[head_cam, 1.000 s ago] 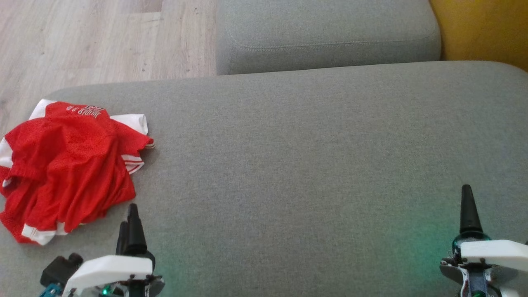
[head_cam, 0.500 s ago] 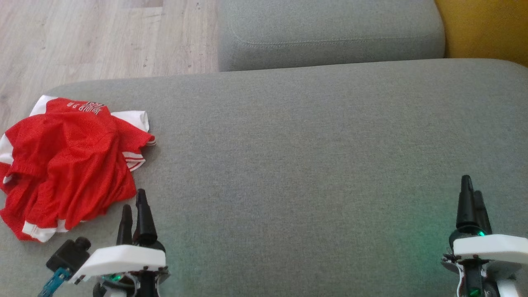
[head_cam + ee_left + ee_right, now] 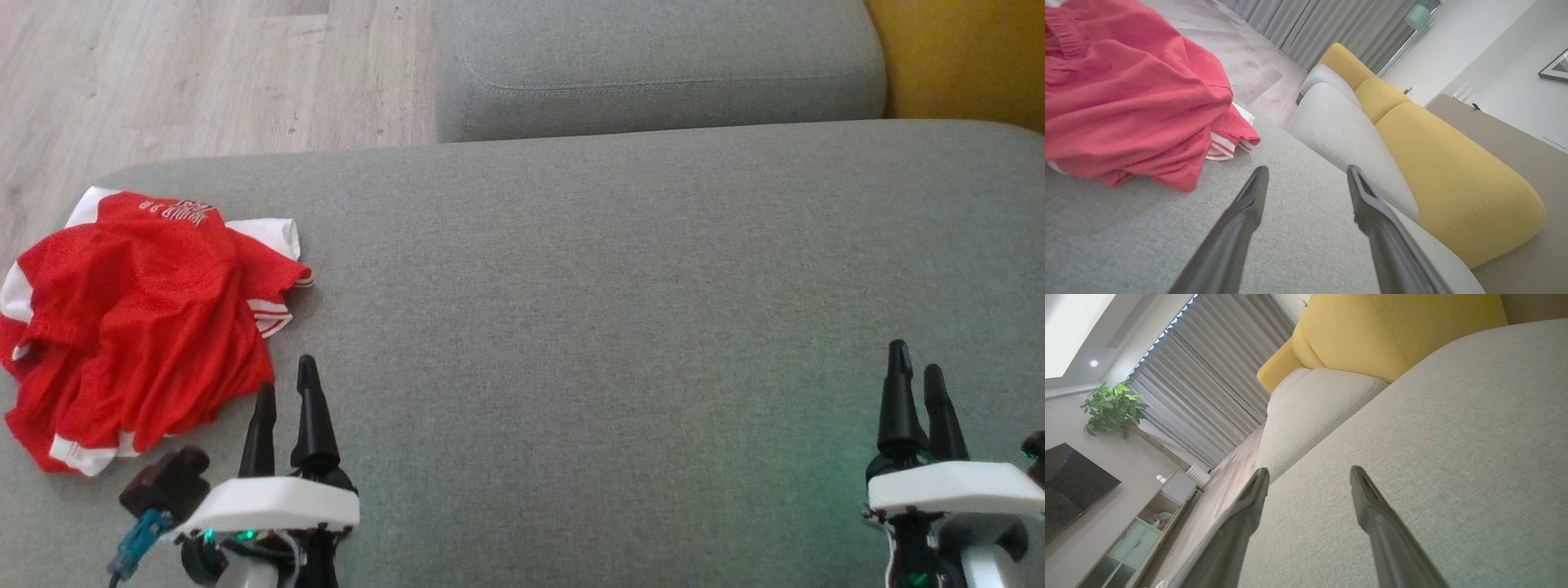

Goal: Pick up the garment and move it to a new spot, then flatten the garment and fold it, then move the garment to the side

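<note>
Grey upholstery takes up most of the head view: a broad sofa seat (image 3: 620, 310) runs from edge to edge, a second grey cushion (image 3: 653, 65) sits behind it along the top, pale wooden floor (image 3: 204, 73) shows at the upper left and a yellow cushion (image 3: 963, 57) fills the upper right corner. From where I stand the garment (image 3: 139, 327) is easy to spot; it is a red mesh jersey with white trim, crumpled in a heap at the left end of the seat, in the middle left of the frame, with white lettering along its top edge.

At the lower left the left gripper (image 3: 286, 374) points up the frame; its tips sit just below and to the right of the garment's lower right edge, near it but not touching; its two dark fingers stand apart with nothing between them. Seen from the left wrist, the red cloth fills the upper left and a red-and-white striped cuff pokes toward the middle; the nearest red fold lies just left of the left-hand fingertip, with a strip of bare grey fabric between them; grey curtains (image 3: 1331, 28) hang along the top.

At the lower right of the head view the right gripper (image 3: 915, 356) hovers, well apart from the garment, with the whole seat between them; from its wrist the fingers are spread wide over bare grey cloth.
</note>
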Robot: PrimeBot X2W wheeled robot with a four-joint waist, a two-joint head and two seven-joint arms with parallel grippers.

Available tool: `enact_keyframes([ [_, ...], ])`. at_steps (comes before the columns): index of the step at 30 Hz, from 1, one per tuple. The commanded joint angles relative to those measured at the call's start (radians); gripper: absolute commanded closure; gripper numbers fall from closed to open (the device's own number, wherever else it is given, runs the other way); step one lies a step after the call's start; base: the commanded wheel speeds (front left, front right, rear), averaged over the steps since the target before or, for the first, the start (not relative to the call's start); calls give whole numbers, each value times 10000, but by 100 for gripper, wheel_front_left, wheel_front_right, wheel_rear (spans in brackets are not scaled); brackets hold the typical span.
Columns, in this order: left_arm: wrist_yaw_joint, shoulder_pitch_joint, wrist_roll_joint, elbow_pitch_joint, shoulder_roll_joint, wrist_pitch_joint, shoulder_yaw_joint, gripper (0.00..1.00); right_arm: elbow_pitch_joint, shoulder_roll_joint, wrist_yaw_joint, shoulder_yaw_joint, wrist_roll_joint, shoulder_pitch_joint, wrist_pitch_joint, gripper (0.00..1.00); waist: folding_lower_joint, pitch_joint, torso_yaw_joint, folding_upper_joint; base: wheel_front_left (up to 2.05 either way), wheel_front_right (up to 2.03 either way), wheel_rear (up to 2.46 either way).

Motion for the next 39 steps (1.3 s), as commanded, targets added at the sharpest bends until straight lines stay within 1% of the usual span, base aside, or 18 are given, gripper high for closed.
enact_keyframes([
  [1, 77, -533, 312, -413, 73, -140, 89, 0, -357, -109, 50, 180, -308, -310, -157, 0, 0, -11, 14, 0, 0, 0, 0],
  [18, 523, -584, 2396, -300, 84, -645, -334, 0, -347, -124, 61, 640, -2324, -249, -658, 0, 0, -237, 146, 0, 0, 0, 0],
  [23, 574, -575, 2826, -182, 86, -763, -454, 0, -332, -128, 64, 702, -2751, -216, -776, 0, 0, -314, 180, 0, 0, 0, 0],
  [39, 801, -695, 4789, 113, 96, -1238, -910, 0, -260, -142, 74, 924, -4683, -166, -1248, 0, 0, -525, 233, 0, 0, 0, 0],
])
